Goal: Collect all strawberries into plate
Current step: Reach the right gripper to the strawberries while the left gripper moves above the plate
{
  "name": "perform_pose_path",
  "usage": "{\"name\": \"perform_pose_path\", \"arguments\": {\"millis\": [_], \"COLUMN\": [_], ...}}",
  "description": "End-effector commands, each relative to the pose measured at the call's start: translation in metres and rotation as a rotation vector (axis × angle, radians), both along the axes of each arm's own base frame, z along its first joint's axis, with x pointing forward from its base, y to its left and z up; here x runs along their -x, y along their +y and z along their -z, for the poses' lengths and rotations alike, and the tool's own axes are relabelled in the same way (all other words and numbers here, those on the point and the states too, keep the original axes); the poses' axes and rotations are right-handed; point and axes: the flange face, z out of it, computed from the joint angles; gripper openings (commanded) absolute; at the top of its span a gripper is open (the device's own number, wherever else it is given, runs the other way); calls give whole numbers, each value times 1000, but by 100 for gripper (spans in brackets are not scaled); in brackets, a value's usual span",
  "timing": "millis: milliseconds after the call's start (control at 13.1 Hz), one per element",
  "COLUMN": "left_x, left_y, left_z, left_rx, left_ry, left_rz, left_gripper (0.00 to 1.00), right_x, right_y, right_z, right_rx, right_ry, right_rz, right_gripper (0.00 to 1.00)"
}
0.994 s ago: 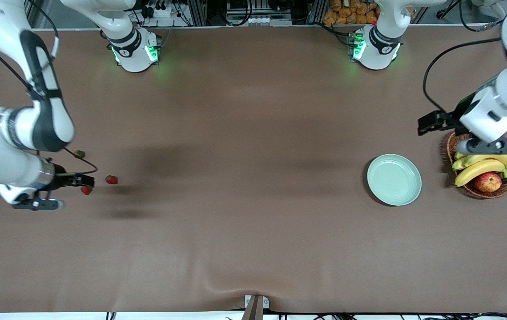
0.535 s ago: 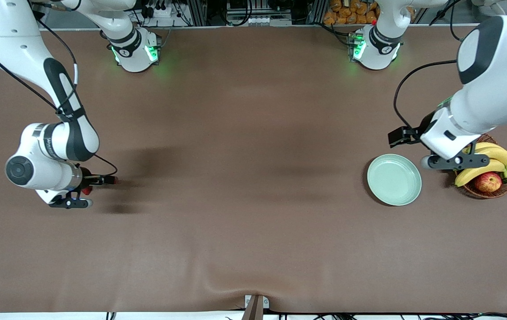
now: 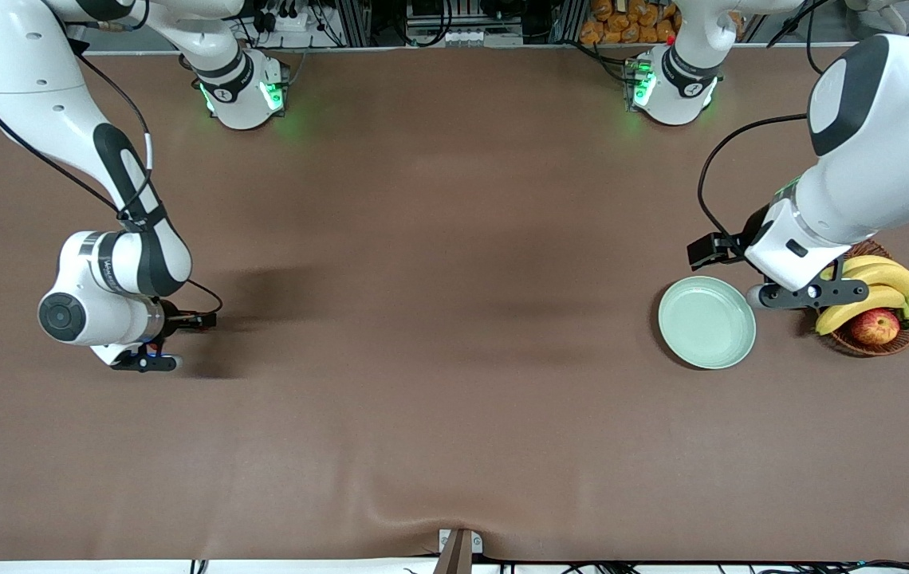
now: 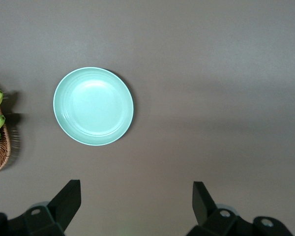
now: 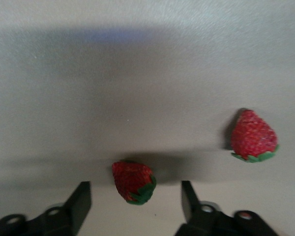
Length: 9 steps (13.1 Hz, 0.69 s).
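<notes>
Two red strawberries with green tops lie on the brown table in the right wrist view, one point(image 5: 132, 182) just off the tips of my open right gripper point(image 5: 136, 209), the other point(image 5: 253, 135) off to one side. A third strawberry is not visible. In the front view the right arm hides all the berries, and the right gripper point(image 3: 150, 352) is low over the table at the right arm's end. The pale mint-green plate point(image 3: 706, 322) is empty and also shows in the left wrist view point(image 4: 93, 105). My left gripper point(image 4: 136, 201) point(image 3: 799, 292) is open and empty, up in the air beside the plate.
A brown wicker basket point(image 3: 903, 341) with bananas point(image 3: 861, 299) and a red-yellow apple point(image 3: 874, 326) stands beside the plate at the left arm's end of the table. Its edge point(image 4: 1, 150) shows in the left wrist view. A fold rises in the table cover point(image 3: 454, 510) near the front edge.
The right arm has swung in over the strawberries and now hides them in the front view. The left arm has moved from over the basket toward the plate.
</notes>
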Motion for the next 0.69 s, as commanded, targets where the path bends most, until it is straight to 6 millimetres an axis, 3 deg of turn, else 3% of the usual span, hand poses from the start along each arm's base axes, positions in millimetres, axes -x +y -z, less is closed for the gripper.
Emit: {"name": "perform_pose_path", "arguments": {"millis": [0,382,459,612], "left_x": [1,-3,-3,-2], "left_y": [-1,-2,-2,-1], "left_z": [-6,-7,-9,-12], "left_rx": [-10,4,4,6], "left_ry": [-19,-46,-49,-53], "left_rz": [-15,-19,-21,-22], "left_gripper": [100,100,100,100], "right_x": [2,-6,-13,-35], "right_y": [6,21,30,69], "right_z": [5,-2,-12,-42], "right_rx": [-3,-6,-9,-61], "right_ry": [6,-24,-47,-116], "right_rz": [4,-19,-31,-30], "right_gripper": [60,0,0,0]}}
